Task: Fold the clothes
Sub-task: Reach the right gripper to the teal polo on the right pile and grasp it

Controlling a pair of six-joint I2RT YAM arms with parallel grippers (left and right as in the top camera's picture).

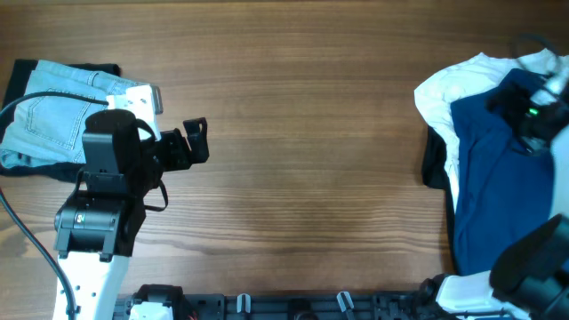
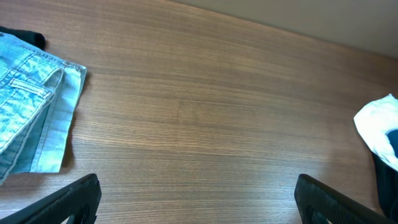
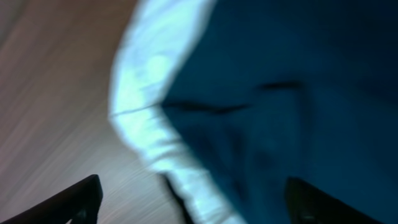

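Along the right edge of the bench lies the crumpled deep-blue fabric shirt, long axis running far edge to near edge, just beneath the right gripper, fingers spread wide, while the left gripper, also spread, hovers well apart near the left edge.

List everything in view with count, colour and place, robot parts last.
shirt: one, deep blue, atop the right pile
white garment: one, white, under the shirt
dark garment: one, black, pile's left edge
jeans: one, light blue, folded, far left
black cloth: one, black, under the jeans
table: one, brown wood, under everything
left gripper: one, black, open, beside the jeans
right gripper: one, black, open, over the shirt
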